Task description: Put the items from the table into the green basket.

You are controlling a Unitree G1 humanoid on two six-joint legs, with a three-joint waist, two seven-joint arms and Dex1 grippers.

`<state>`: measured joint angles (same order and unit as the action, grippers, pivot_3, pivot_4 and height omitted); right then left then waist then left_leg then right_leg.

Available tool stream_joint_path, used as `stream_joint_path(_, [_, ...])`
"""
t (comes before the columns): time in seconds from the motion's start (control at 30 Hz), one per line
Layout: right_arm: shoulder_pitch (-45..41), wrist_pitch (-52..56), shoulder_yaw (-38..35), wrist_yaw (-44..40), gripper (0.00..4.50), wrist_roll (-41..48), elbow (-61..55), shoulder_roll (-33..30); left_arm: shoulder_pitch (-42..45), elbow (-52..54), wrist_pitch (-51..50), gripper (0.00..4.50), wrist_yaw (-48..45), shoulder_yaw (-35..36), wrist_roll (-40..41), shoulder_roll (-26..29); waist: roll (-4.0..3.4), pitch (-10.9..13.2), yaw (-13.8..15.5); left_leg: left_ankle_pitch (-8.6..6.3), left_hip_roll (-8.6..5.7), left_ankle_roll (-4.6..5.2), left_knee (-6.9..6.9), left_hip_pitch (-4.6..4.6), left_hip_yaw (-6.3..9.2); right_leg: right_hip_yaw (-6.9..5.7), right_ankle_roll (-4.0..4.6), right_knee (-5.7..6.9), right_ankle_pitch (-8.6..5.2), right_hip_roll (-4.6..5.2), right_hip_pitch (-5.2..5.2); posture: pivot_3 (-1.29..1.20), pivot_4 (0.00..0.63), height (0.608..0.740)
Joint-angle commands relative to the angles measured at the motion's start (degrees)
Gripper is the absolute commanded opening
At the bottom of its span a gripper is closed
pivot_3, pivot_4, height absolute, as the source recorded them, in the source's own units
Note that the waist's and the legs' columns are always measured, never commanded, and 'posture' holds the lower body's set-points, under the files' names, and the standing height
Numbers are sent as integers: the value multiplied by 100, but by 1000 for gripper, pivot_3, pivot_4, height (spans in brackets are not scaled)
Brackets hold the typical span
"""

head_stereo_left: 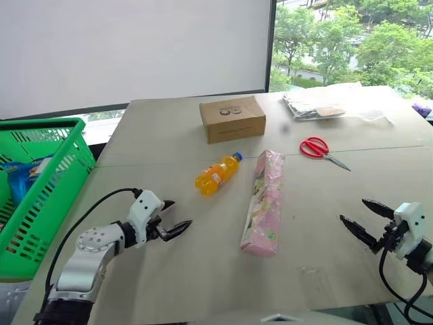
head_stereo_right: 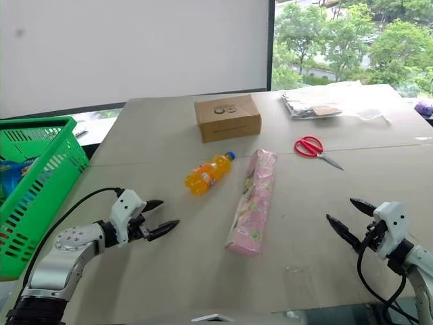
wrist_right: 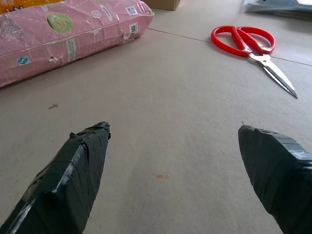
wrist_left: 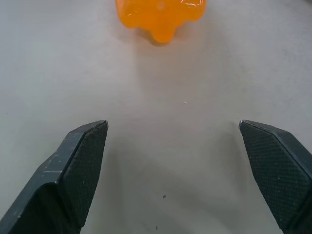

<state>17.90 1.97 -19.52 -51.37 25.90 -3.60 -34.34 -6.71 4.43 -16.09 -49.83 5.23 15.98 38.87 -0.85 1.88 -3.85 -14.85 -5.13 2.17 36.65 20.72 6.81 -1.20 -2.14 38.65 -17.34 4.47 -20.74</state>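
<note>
On the worktop (head_stereo_left: 169, 135), the orange bottle (head_stereo_left: 217, 174) lay with its cap pointing away toward the right, the pink packet (head_stereo_left: 264, 202) lengthwise beside it, both outside the green basket (head_stereo_left: 47, 177), while the left gripper (head_stereo_left: 172, 218) and right gripper (head_stereo_left: 360, 218) hovered released, holding nothing.

one bottle (head_stereo_left: 217, 174), one packet (head_stereo_left: 263, 202), one box (head_stereo_left: 232, 118), one scissors (head_stereo_left: 321, 149) (red), one basket (head_stereo_left: 37, 196).

cardboard box (head_stereo_left: 232, 118): far side, closed, flat | red-handled scissors (head_stereo_left: 321, 150): right of centre, lying flat, blades shut | clear plastic bags (head_stereo_left: 323, 103): far right corner, heaped
</note>
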Motion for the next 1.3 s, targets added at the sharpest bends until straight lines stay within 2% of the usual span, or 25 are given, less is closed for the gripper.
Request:
stream_joint_path(0.03, [-285, -46, -82, -163, 4500, 53, 127, -163, -74, 305, -9, 4465, 108, 249, 92, 36, 0, 0, 12, 0, 0, 0, 0, 0, 0, 0, 0, 0, 0, 0, 0, -140, 0, 740])
stream_joint_path(0.27, [-620, -44, 5, -309, 4500, 5, 427, -245, -93, 260, 67, 4465, 456, 348, 17, -156, 5, 1, 84, 0, 0, 0, 5, -1, -5, 5, 0, 10, 0, 0, -1, -135, 0, 740])
stream_joint_path(0.6, [-709, 23, 32, -378, 4500, 44, 396, -202, 109, 429, -414, 4465, 433, 449, 615, -401, 6, 1, 161, 0, 0, 0, 14, 0, -6, 5, 0, 16, 0, 0, -1, -142, 0, 740])
stream_joint_path(0.87, [-684, 371, -54, -446, 4500, 315, 188, -240, 517, 251, -151, 4465, 414, 358, 504, -490, 8, 3, 150, 0, 0, 0, 18, 1, -6, 5, 0, 18, 0, -1, -1, -160, 0, 740])
stream_joint_path(1.0, [-733, 601, 56, -516, 4500, 386, -308, -392, 755, 179, -274, 4465, 375, 306, 597, -601, 4, 3, 141, 0, 0, 0, 18, 2, -7, 5, 0, 17, 0, -1, -2, -176, 0, 740])
stream_joint_path(1.07, [-889, 950, 44, -561, 4500, 770, -867, -501, 986, -51, -185, 4465, 515, 118, 317, -688, 5, 3, 128, 0, 2, 0, 19, 1, -7, 5, 0, 18, 0, -2, -2, -186, 0, 740])
stream_joint_path(1.13, [-1160, 1336, 51, -530, 4500, 1128, -1408, -672, 1308, -258, -149, 4465, 685, 1, 233, -905, 5, 4, 128, 0, 2, 0, 22, 2, -7, 5, -1, 19, 1, -4, -2, -194, 0, 740])
stream_joint_path(1.3, [-1666, 2069, 192, -312, 4500, 1398, -2175, -1075, 1867, -742, -68, 4465, 958, -251, 6, -1303, 34, 14, 137, -1, 3, 0, 47, 15, -5, 3, -17, 18, 10, -9, 0, -203, 0, 740])
